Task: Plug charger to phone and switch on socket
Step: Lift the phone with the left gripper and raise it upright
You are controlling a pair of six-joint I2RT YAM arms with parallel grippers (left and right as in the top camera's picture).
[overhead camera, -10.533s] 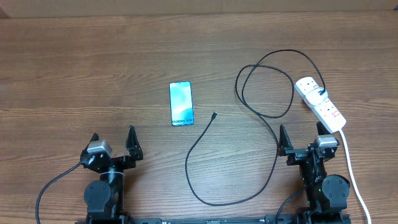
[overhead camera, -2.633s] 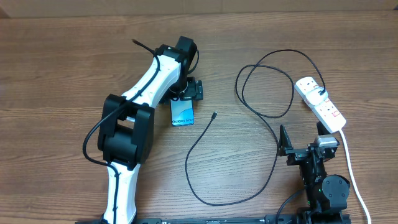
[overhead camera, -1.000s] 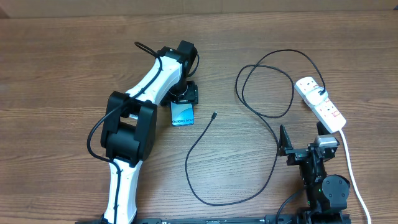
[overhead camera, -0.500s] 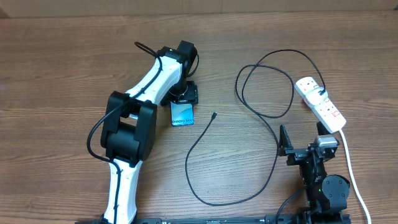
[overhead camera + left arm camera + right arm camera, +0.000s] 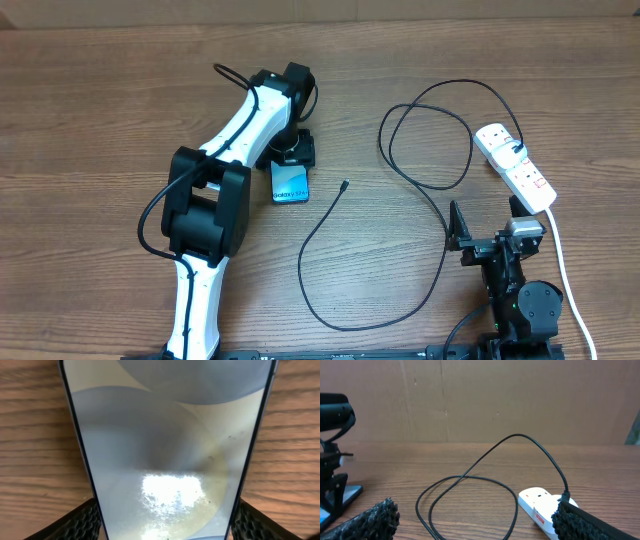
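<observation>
Phone [image 5: 165,450] sits flat betw. left gripper [image 5: 294,158] fingers [image 5: 75,522], one at each long edge, likely steadying it for plug-in. Grip? Can't tell. Right gripper [image 5: 475,525] wide, parked.

Looks like a robotics lab or test bench: wood-grain tabletop [image 5: 100,120] carrying two fixed robot arms [image 5: 215,200] along its near edge, closed off behind by a plain brown cardboard wall [image 5: 520,400] at the far edge.
</observation>
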